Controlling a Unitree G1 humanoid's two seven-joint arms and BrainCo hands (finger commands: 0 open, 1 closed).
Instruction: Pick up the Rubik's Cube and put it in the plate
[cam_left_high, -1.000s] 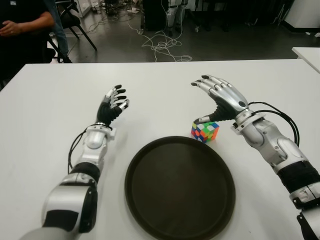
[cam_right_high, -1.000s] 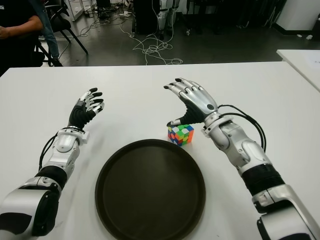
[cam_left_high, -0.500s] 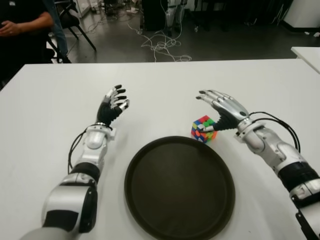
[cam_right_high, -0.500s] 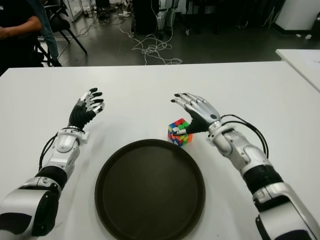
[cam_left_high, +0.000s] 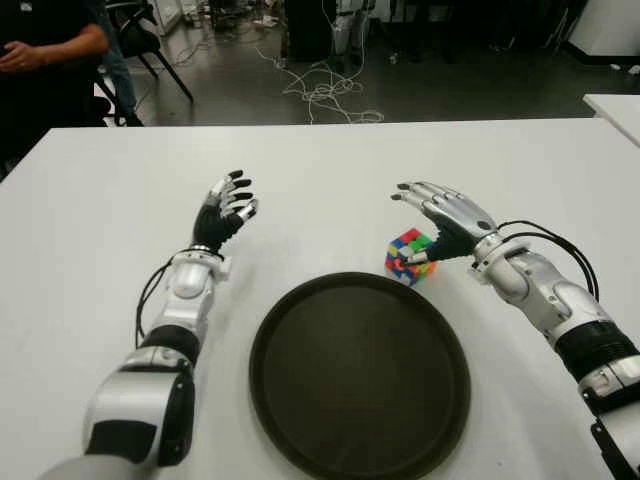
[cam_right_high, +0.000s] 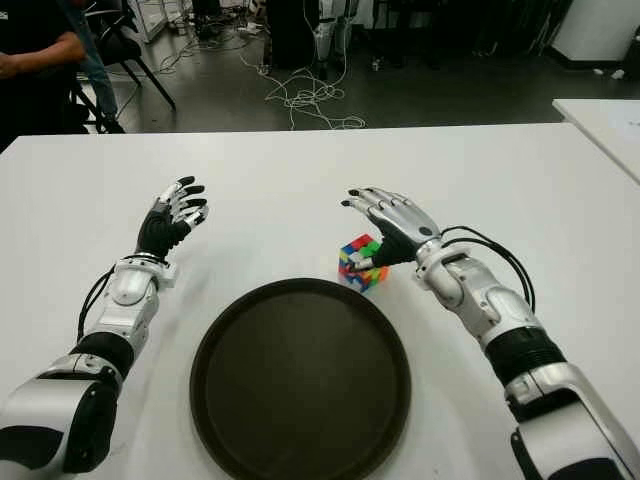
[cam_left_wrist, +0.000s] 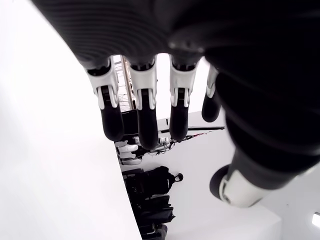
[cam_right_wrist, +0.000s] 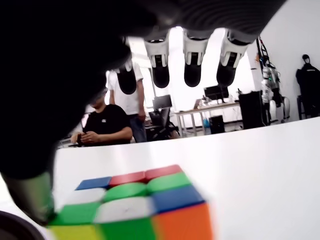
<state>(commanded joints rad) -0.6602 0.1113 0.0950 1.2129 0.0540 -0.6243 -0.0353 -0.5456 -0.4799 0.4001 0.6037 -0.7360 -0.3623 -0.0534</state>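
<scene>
Beside plate (cam_left_high: 360, 375) rim, on white counter (cam_left_high: 90, 250), cube (cam_left_high: 410, 257) is seen tilted, thumb of right hand (cam_left_high: 445, 215) touching it, fingers spread above, not gripped. Left hand (cam_left_high: 226, 210) held open, well apart, left of plate.

— Where is the right hand (cam_left_high: 446, 215), and how is it posed?
— It sits just right of the Rubik's Cube (cam_left_high: 411, 256), palm down, fingers (cam_right_wrist: 192, 64) extended above the cube, thumb tip at the cube's near edge; the grasp is not closed.

— And the left hand (cam_left_high: 226, 209)?
— Well left of the cube, forearm stretched forward, fingers (cam_left_wrist: 142, 111) loosely bent, holding nothing.
</scene>
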